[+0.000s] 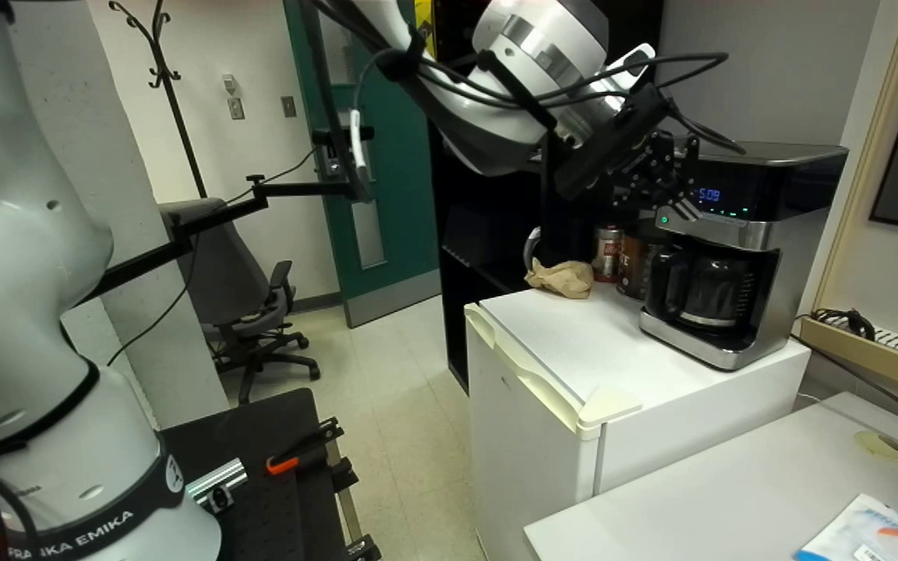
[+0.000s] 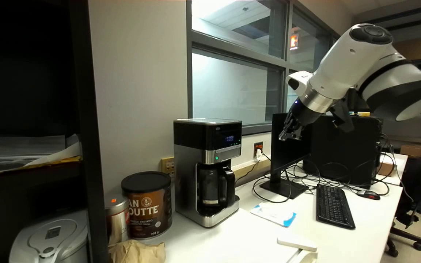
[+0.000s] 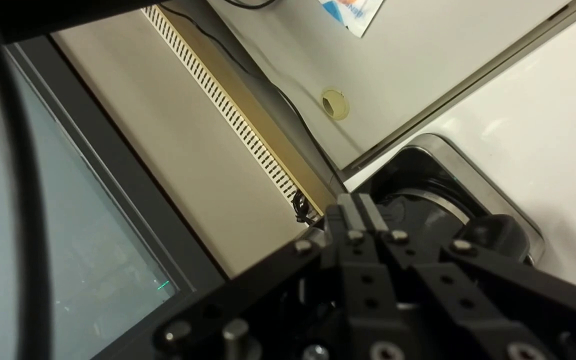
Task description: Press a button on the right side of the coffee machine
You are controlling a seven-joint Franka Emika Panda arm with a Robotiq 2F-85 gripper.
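- Coffee machine (image 2: 185, 179) stands on top of the white mini fridge (image 1: 527, 452) (upright, in both exterior views).
- Brown can (image 2: 144, 223) stands just beside this machine.
- Carafe (image 2: 209, 184) sits inside the machine, its handle (image 2: 230, 186) turned outward.
- Gripper (image 3: 362, 212) is narrow, its fingers (image 3: 350, 214) together in the wrist view; it hangs in the air, apart from the machine.
- Display (image 2: 229, 138) shows blue digits, 5:09.
- Green light (image 2: 216, 158) glows below it.
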